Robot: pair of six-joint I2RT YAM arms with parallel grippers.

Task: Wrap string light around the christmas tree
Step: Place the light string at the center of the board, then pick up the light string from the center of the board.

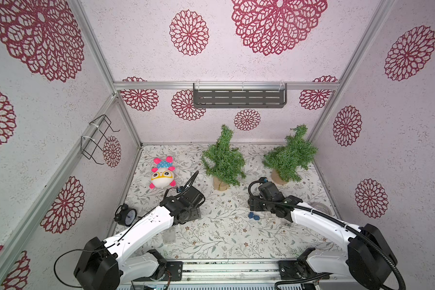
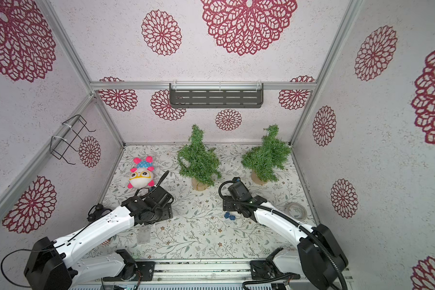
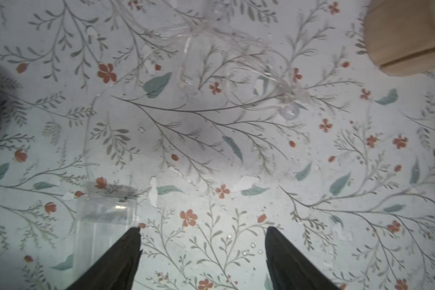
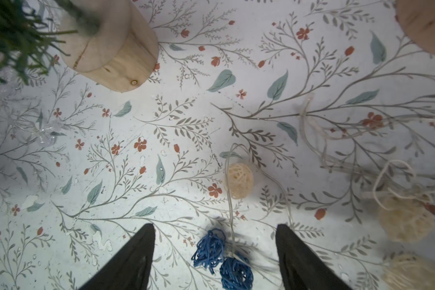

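Two small green christmas trees on wooden stumps stand at the back in both top views, one in the middle and one to the right. A string light of clear wire with a clear bulb and a clear battery box lies on the floral mat. My left gripper hangs open above the mat, holding nothing. Another strand carries blue woven balls and cream balls. My right gripper is open with the blue balls lying between its fingers, untouched.
A plush toy lies at the back left, and an alarm clock stands by the left wall. A tape roll sits near the right wall. A grey shelf and a wire rack hang on the walls.
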